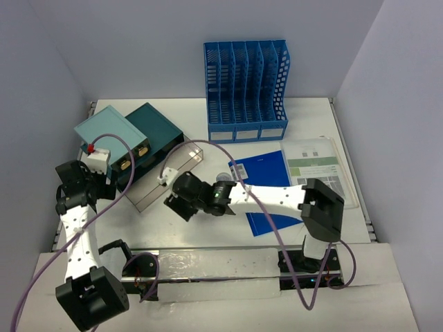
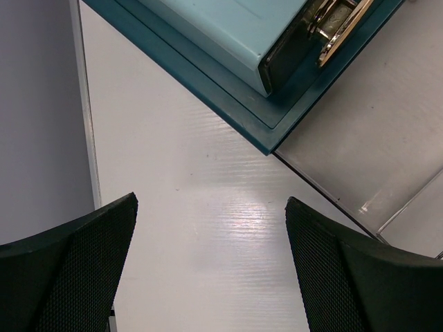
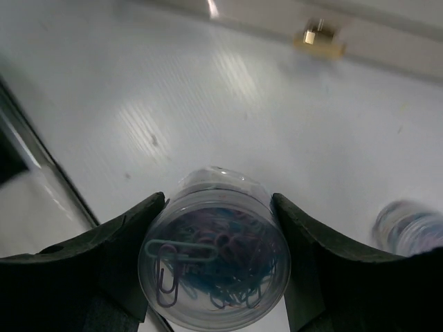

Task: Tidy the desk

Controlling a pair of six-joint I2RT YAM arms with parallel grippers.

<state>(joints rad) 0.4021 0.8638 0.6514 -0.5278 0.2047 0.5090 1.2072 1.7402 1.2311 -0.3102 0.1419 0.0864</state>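
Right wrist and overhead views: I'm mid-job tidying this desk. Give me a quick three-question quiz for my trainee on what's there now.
1. True or false: the left tool is open with nothing between its fingers.
2. What sits between the fingers of the right tool? A) a stapler B) a clear tub of paper clips C) a marker
3. Fill in: the blue file rack stands at the ___ edge of the desk, as seen from the arms.
Key: 1 true; 2 B; 3 far.
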